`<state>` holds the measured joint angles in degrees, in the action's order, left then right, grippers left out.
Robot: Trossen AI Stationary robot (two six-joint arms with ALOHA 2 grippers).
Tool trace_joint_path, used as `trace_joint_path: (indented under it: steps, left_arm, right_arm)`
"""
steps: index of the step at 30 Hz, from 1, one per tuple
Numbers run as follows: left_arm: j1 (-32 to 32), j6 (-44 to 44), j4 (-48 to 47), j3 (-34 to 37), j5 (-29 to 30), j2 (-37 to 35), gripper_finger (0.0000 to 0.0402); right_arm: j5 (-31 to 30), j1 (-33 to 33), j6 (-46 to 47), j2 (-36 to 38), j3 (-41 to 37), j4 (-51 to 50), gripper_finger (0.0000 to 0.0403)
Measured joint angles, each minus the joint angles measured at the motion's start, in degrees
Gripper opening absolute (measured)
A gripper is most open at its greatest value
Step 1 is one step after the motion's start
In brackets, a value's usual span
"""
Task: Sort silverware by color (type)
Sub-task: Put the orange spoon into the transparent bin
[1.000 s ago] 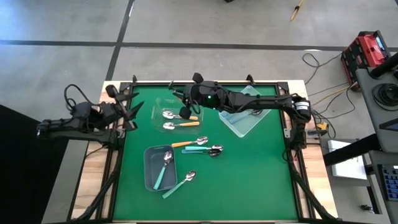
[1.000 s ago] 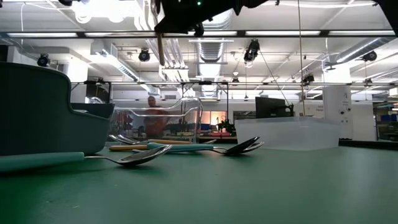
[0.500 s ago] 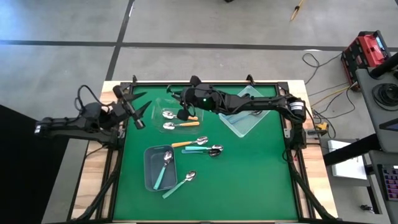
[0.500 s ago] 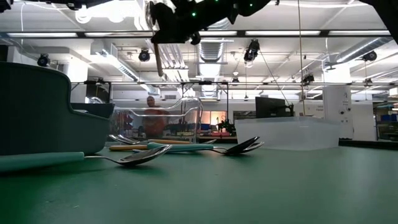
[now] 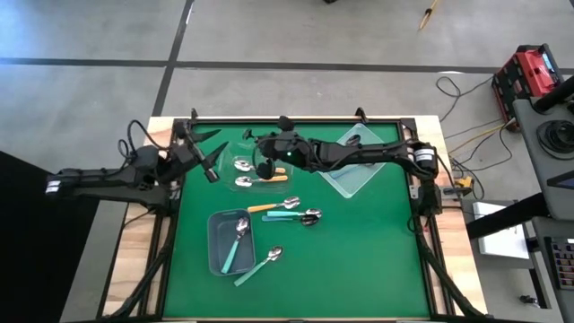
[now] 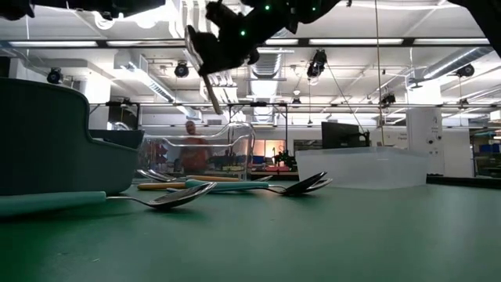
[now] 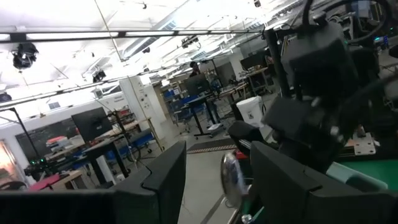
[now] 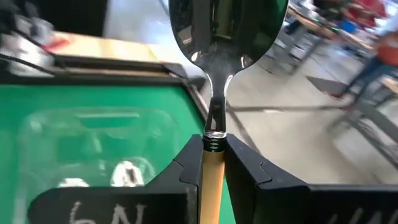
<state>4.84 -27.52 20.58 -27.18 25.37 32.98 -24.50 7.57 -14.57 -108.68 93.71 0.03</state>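
Green surface is filling the lower middle of the high view; the right pincer is hovering over a clear bin holding two orange spoons. More spoons are lying mid-surface, one teal spoon in a grey bin. The left pincer is hanging at the surface's left edge, fingers apart.

Low view: the right pincer is carrying a spoon above the clear bin.

Right wrist view: fingers are clamping an orange-handled spoon.
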Motion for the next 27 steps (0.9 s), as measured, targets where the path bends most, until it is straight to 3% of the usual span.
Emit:
trace_joint_path:
  steps: [7,16,22,27]
  left_arm:
    - [2.15,0.91,1.83,0.0,-1.48,3.63,0.0163]
    - [9.71,3.41,5.12,0.0,-6.16,11.71,0.0198]
    - [14.78,4.9,9.33,0.0,-13.75,18.5,0.0209]
    - [16.08,4.49,12.81,0.0,-14.03,22.74,0.0208]
  right_arm:
    - [-8.46,-0.22,-0.02,-2.2,0.0,-1.85,0.0032]
    - [-9.12,-0.21,-0.02,-2.75,0.0,-1.43,0.0032]
    - [-9.15,-0.19,-0.02,-2.75,0.0,-1.43,0.0032]
    - [-9.14,-0.21,0.0,-2.75,0.0,-1.43,0.0032]
